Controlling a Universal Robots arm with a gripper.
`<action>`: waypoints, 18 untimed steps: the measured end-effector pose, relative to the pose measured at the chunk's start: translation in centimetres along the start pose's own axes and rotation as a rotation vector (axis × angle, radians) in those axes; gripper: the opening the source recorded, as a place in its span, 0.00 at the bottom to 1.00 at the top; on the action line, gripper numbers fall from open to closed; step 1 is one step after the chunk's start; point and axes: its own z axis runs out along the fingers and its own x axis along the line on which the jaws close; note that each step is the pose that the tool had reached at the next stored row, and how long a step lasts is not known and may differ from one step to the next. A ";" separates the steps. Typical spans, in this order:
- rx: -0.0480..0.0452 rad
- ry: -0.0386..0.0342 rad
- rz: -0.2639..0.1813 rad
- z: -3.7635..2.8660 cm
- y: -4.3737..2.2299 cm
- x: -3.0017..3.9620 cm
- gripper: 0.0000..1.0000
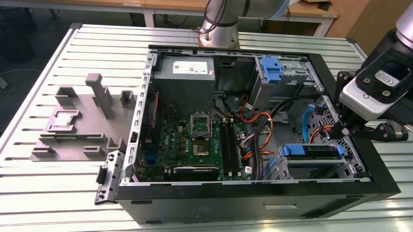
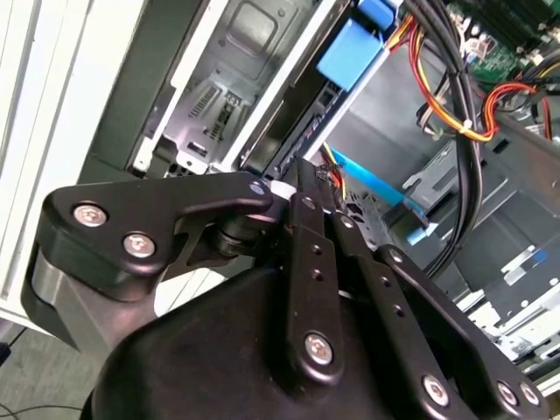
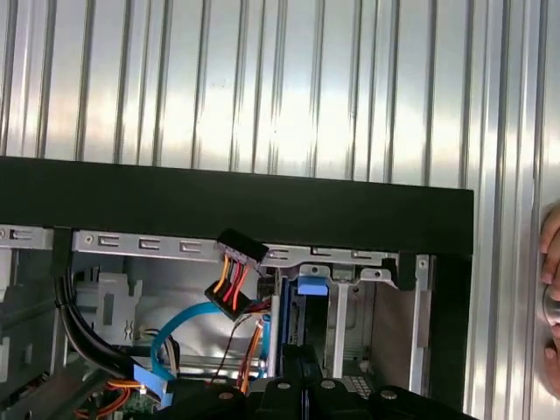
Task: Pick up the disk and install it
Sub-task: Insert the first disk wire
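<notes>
Here the end effector (image 1: 343,129) hangs over a case (image 1: 258,205) on a slatted table (image 1: 58,193).

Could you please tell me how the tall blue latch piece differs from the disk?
The blue latch piece stands upright and narrow; the disk lies level and wide. The latch piece looks all blue plastic; the disk shows a dark edge alongside its blue rail. Both sit inside the case, toward the exterior view's right.
</notes>
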 end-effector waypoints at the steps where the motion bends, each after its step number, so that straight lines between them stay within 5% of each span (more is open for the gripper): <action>1: 0.0000 0.0001 0.000 0.01 0.12 0.07 0.10; 11: -0.0028 0.0001 -0.005 -0.41 0.30 0.58 0.10; 18: -0.0057 0.0004 -0.074 -0.20 0.30 0.58 0.10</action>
